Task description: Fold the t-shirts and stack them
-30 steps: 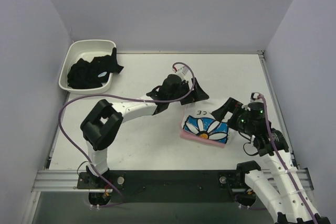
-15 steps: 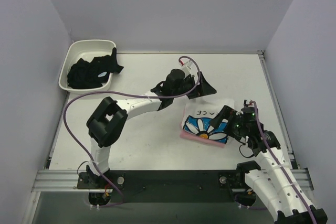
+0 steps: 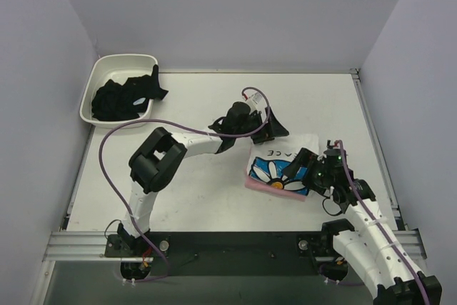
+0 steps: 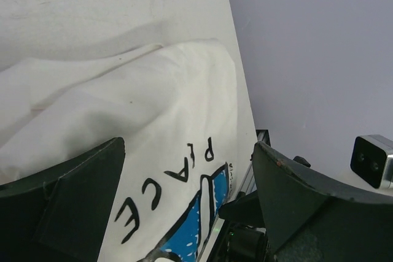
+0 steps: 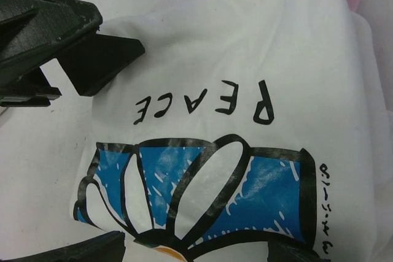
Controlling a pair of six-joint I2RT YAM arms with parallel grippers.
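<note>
Though open wide and empty, left hand [image 3: 270, 132] and right hand [image 3: 303, 168] beside stacked t-shirts [image 3: 275, 174]; tub [image 3: 92, 82] well apart.

light: bright, even | shadows: soft — cast beside the white t-shirt [image 4: 159, 102] | focus: crisp print

Top external camera: fixed above and behind the arm bases [image 3: 134, 246], looking steeply down over the whole tabletop [image 3: 321, 105]. Both wrist cameras sit close above the daisy-print t-shirt [image 3: 280, 173], sighting between their own fingers [image 4: 67, 207]; all three views share it.
</note>
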